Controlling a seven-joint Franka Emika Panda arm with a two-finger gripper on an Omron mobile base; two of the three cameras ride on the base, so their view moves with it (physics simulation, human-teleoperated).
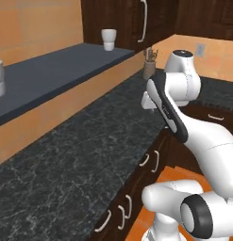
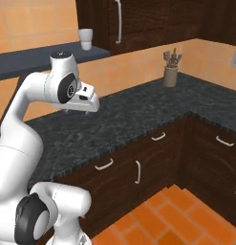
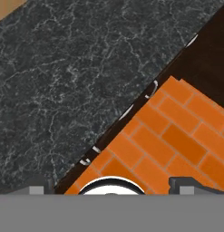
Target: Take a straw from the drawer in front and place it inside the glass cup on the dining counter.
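My gripper (image 3: 112, 189) hangs open above the front edge of a black speckled counter (image 3: 63, 90) and faces down; its two fingertips (image 3: 39, 188) stand wide apart with nothing between them. In the right base view the white hand (image 2: 87, 99) hovers over that counter (image 2: 138, 115). Below the counter edge runs a row of dark brown drawer fronts (image 2: 107, 173) with curved silver handles (image 2: 104, 165), all shut. The same row appears in the left base view, drawer fronts (image 1: 137, 176). The straw, the glass cup and the dining counter are out of view.
A white cup (image 1: 108, 39) stands on a dark shelf (image 1: 52, 75) above the counter. A brown utensil holder (image 2: 170, 72) sits in the counter's far corner. Tall dark cabinet doors (image 2: 134, 24) hang above. An orange tile floor (image 3: 177, 136) lies before the cabinets.
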